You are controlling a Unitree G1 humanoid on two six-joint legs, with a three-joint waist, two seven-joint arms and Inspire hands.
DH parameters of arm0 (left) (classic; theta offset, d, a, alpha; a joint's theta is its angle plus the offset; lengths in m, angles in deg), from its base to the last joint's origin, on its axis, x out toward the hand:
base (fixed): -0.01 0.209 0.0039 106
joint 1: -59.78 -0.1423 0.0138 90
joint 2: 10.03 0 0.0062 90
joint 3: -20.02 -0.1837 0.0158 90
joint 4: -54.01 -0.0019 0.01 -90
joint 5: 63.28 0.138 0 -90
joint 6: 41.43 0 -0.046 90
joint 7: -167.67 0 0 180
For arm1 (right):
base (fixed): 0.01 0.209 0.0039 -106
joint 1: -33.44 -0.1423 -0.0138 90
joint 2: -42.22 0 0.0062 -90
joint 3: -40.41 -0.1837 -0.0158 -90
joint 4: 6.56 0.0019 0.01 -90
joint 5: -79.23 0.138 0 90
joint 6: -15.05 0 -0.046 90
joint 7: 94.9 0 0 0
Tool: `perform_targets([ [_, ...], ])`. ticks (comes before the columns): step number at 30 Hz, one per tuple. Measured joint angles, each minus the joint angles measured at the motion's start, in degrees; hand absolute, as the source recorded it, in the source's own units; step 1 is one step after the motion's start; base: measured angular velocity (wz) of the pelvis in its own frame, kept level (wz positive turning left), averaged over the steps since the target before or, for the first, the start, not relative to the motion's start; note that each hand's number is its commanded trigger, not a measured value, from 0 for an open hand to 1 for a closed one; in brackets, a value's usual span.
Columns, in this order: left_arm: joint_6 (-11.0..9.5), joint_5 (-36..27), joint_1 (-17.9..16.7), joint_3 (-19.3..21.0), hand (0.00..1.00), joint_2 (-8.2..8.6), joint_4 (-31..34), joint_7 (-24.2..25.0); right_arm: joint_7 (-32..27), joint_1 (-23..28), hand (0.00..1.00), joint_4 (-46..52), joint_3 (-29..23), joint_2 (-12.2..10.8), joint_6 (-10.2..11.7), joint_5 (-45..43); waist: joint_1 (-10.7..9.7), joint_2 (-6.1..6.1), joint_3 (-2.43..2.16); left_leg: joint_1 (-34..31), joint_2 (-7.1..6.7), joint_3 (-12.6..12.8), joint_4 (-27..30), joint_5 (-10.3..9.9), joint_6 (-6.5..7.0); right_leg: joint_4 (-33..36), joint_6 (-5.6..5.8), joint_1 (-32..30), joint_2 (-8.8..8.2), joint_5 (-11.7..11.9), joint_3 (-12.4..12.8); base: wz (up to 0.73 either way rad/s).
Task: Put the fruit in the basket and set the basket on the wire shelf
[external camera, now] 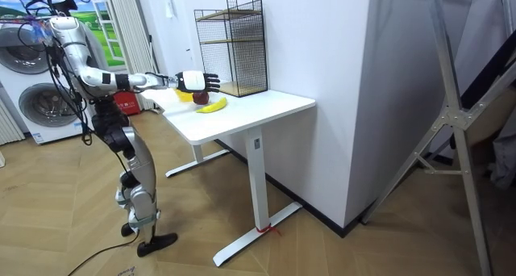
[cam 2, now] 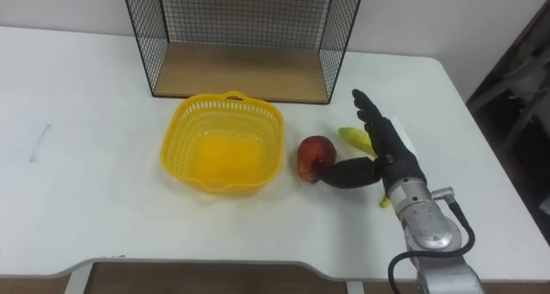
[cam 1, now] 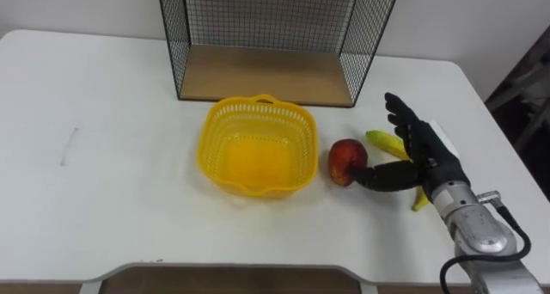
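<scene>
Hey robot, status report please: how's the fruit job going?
Right hand open, thumb at apple. Banana partly under hand. Basket empty, on table before wire shelf. Nothing in the way.

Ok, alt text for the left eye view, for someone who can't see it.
The robot's right hand reaches in from the lower right, fingers straight over a banana, thumb against a red apple on a white table. An empty yellow basket sits left of the apple, before a wire shelf.

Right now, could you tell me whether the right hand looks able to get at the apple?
Probably yes: the open right hand is right beside the apple, its thumb reaching the apple's side, with nothing between them.
</scene>
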Motion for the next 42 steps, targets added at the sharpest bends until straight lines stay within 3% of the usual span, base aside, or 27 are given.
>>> perform_targets([
  [27,-1.0,0.0,1.7,-1.5,0.00,-0.05,-2.5,0.1,3.6,0.1,0.00,-5.0,2.5,-0.3,0.1,-7.0,1.7,-0.07,0.28,-0.1,-0.01,0.0,0.1,0.0,0.00,-0.1,0.01,0.0,-0.04,0.0,-0.1,0.00],
  [42,0.3,0.0,1.5,-1.6,0.00,0.10,-2.8,0.1,3.4,-0.1,0.00,-5.9,2.4,-0.3,0.0,-6.9,2.5,-0.39,0.33,-0.1,-0.01,-0.1,0.0,0.0,0.01,0.1,0.00,0.0,-0.03,0.0,-0.1,0.00],
])
